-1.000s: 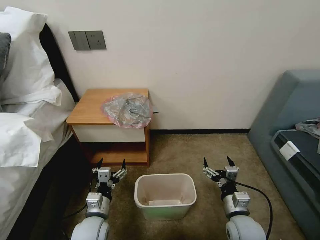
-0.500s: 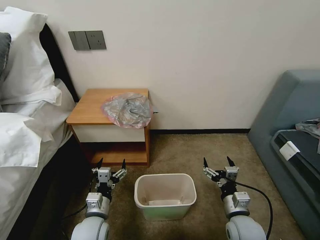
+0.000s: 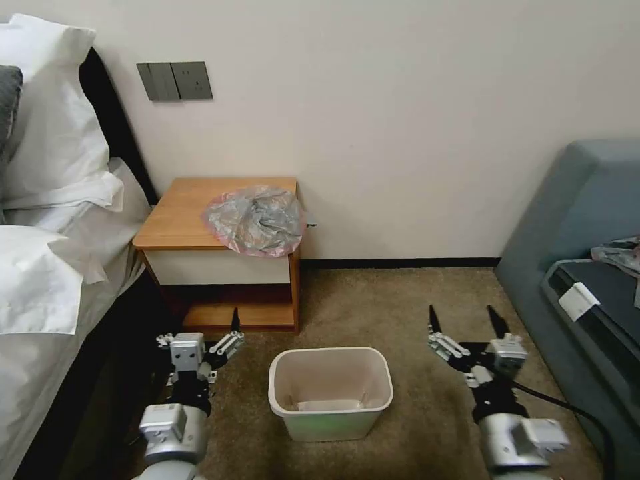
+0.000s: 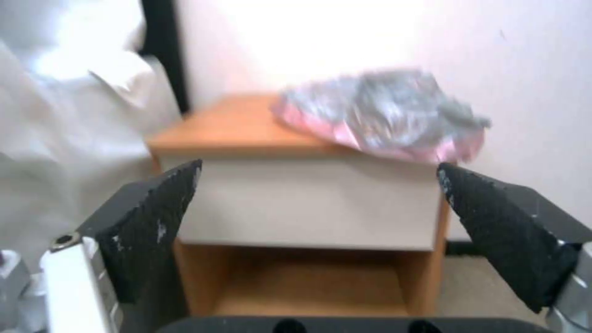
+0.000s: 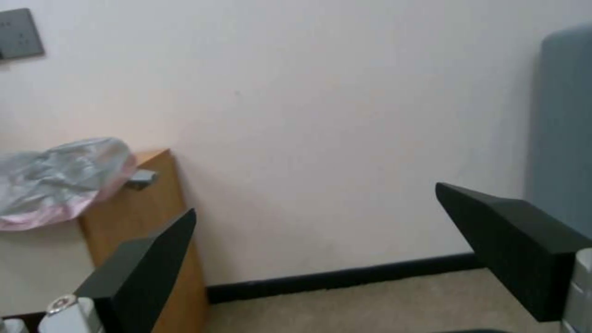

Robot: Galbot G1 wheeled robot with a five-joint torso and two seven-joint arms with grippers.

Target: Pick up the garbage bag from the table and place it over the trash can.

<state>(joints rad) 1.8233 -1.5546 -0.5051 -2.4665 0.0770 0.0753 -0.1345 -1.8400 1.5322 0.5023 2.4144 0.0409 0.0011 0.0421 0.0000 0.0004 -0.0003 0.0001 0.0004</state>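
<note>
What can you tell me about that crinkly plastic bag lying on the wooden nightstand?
The crumpled, translucent grey film garbage bag has a pinkish-red edge running around its rim. It lies in a loose, wrinkled heap on the right half of the orange-brown wooden nightstand's top, close to the wall, its front edge drooping slightly over the white drawer front. Nothing grips it; only the tabletop touches it.

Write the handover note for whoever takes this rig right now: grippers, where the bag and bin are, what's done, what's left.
Left gripper: open, empty, low in front of the table.
Right gripper: open, empty, over the carpet to the right of the trash can.
Garbage bag: crumpled on the table's right part, edge overhanging the front.
Trash can: on the floor between the arms, unlined.
Done: nothing grasped.
Left: pick up the bag, fit it over the can.
</note>
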